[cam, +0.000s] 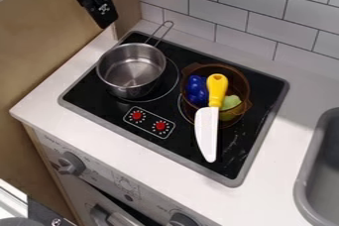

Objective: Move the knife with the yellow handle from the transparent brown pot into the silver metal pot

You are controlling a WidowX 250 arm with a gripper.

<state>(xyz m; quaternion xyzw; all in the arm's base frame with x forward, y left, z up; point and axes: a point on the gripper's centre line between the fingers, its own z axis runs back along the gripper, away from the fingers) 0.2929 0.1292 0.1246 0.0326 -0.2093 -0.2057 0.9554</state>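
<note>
At the upper left, the black gripper [100, 11] hangs high beside the wooden panel, behind and left of the metal saucepan [131, 70], apparently apart from it. The saucepan stands empty on the left burner, its wire handle pointing to the wall. On the right burner, an amber see-through pot [242, 79] holds a dark blue bumpy thing [197, 90] and a pale green thing [230, 104]. A toy knife [207, 133] lies over this pot, with its yellow handle across the pot and its white blade extending past the front rim.
The black stove top [99, 96] has a grey rim and two red dials at its front. White counter [155, 165] surrounds it. A grey sink [306, 170] lies at the right, a white tiled wall [248, 2] behind, and oven knobs [71, 163] are on the front below.
</note>
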